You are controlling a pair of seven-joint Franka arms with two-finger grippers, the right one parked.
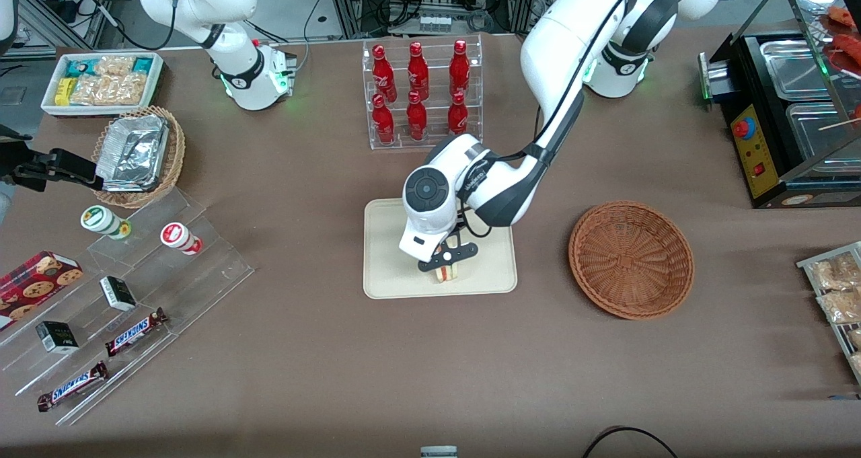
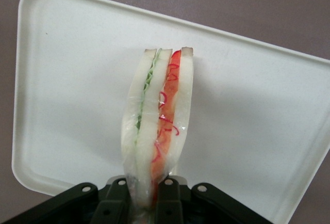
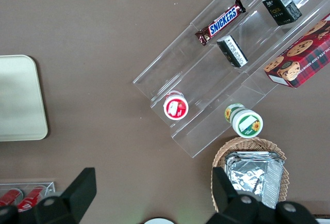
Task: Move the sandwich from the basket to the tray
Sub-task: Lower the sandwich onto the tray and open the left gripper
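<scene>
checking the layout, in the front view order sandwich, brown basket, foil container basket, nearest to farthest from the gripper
1. sandwich, held in the gripper over the tray.
2. basket, toward the working arm's end.
3. foil container basket, toward the parked arm's end.

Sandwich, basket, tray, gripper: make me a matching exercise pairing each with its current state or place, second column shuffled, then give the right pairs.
Column one:
1. sandwich
2. basket
3. tray
4. gripper

Column two:
A. holds nothing, sits toward the working arm's end of the table
B. cream, lies nearer the front camera than the rack of red bottles
C. clamped by one end, red and green filling showing
D. black, over the tray, shut on the wrapped wedge

Pairs: 1-C, 2-A, 3-B, 4-D
</scene>
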